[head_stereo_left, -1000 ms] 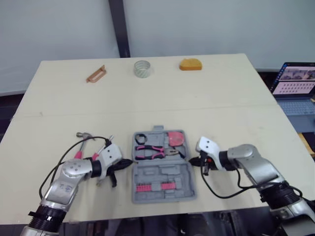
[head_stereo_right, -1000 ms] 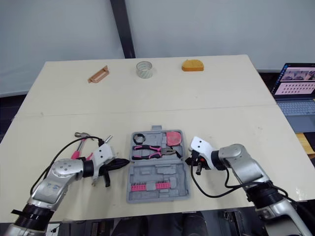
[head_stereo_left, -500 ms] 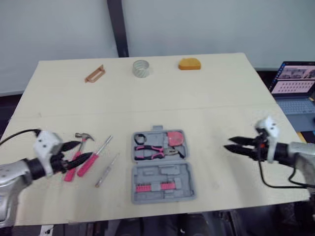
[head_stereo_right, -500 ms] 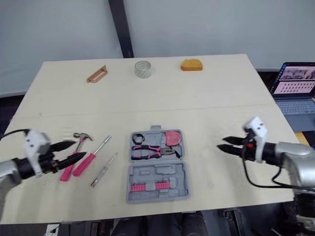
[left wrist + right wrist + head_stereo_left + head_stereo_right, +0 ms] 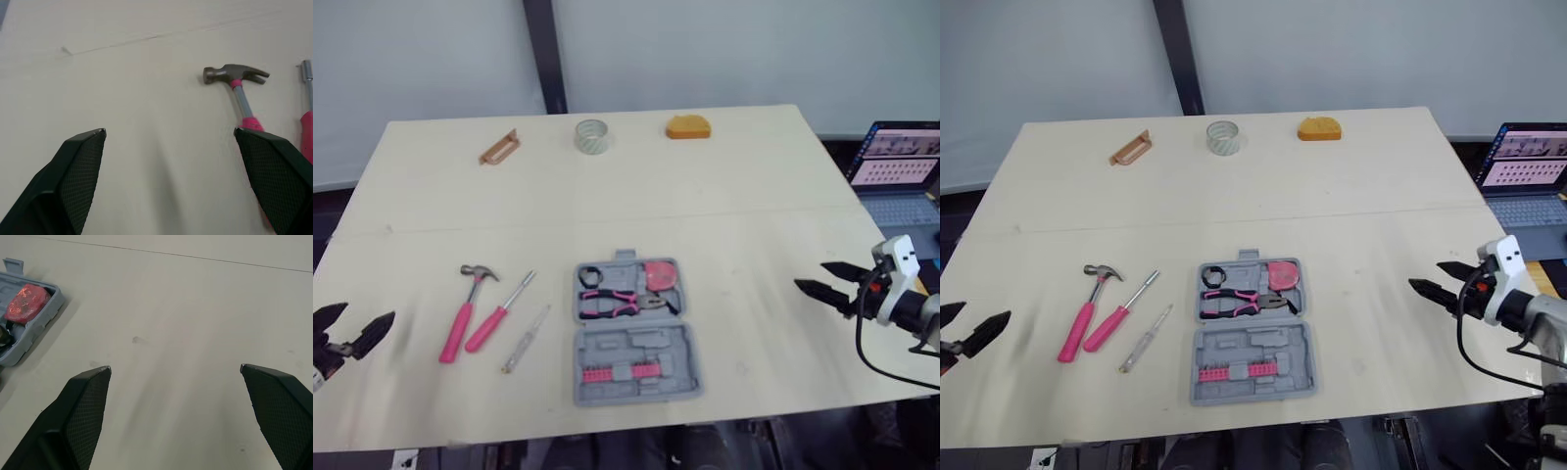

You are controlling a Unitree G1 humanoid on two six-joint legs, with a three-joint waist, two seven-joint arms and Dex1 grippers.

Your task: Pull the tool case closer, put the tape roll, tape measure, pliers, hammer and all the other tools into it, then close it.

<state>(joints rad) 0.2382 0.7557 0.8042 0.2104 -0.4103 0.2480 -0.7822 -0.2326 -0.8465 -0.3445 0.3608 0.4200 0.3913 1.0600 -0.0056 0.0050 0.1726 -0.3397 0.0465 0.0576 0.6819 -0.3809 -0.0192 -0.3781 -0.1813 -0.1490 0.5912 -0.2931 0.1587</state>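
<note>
At the far left edge of the head view, the left gripper (image 5: 369,314) is cut off just behind its fingers. At the right edge, a laptop (image 5: 901,168) is partly out of frame. In the left wrist view, a gripper finger (image 5: 274,171) covers the lower handle of the hammer (image 5: 235,74).

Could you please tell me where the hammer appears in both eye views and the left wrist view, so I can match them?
Left eye view: the hammer lies left of the tool case, head pointing away.
Right eye view: the hammer sits in the same spot.
Left wrist view: the hammer head and shaft show just beyond the left hand.
Shared landmark: the pink-handled screwdriver alongside it.
</note>
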